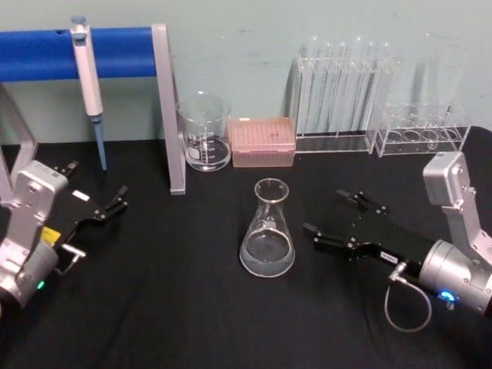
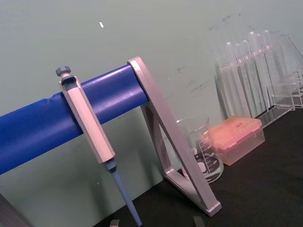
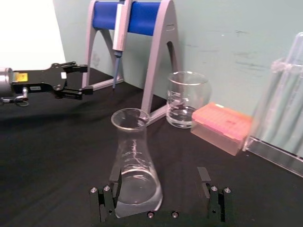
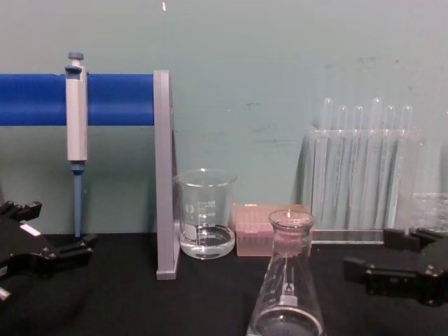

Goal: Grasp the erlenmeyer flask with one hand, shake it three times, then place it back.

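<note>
The erlenmeyer flask (image 1: 267, 231) stands upright in the middle of the black table, clear glass with a little clear liquid in its base. It also rises at the bottom of the chest view (image 4: 287, 294). My right gripper (image 1: 327, 214) lies just to the flask's right, open, its nearer fingertip a small gap from the glass. In the right wrist view the flask (image 3: 135, 175) stands just ahead of the open gripper (image 3: 158, 203), closer to one finger. My left gripper (image 1: 96, 184) rests open and apart at the table's left, holding nothing.
A glass beaker (image 1: 204, 131) and a pink tip box (image 1: 263, 141) sit behind the flask. Test tube racks (image 1: 342, 92) line the back right. A pipette (image 1: 88, 77) hangs on a blue-barred stand (image 1: 169, 108) at the back left.
</note>
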You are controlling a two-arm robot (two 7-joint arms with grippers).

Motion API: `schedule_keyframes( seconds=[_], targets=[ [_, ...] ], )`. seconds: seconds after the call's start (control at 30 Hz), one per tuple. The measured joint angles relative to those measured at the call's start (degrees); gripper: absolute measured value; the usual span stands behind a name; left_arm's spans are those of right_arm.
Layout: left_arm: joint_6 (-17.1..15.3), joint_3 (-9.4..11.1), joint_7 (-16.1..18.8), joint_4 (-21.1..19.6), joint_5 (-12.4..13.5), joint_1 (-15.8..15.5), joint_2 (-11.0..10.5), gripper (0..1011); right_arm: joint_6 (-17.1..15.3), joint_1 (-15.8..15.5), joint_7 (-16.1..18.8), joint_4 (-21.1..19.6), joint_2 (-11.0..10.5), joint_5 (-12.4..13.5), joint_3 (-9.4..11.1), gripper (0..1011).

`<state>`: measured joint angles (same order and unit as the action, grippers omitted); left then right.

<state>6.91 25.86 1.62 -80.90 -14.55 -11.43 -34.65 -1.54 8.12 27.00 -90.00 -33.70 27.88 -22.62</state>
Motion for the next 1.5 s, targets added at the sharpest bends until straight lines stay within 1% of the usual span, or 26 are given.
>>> schedule_keyframes(
  seconds=[0.3, 0.63, 1.1, 1.5],
  targets=[
    [0.00, 0.00, 0.00, 0.00, 0.00, 0.00, 0.00, 1001, -0.66, 0.85, 1.53, 0.67, 1.55, -0.63, -0.45, 1003],
    [0.00, 0.00, 0.00, 0.00, 0.00, 0.00, 0.00, 1001, -0.97, 1.93, 1.61, 1.47, 3.21, -1.58, -1.08, 1003],
    [0.00, 0.00, 0.00, 0.00, 0.00, 0.00, 0.00, 1001, -0.84, 5.10, 1.63, 4.78, 6.44, -3.79, -2.91, 1003],
    [0.00, 0.00, 0.00, 0.00, 0.00, 0.00, 0.00, 1001, -0.16, 7.18, 2.34, 7.07, 8.38, -5.01, -4.14, 1002]
  ],
)
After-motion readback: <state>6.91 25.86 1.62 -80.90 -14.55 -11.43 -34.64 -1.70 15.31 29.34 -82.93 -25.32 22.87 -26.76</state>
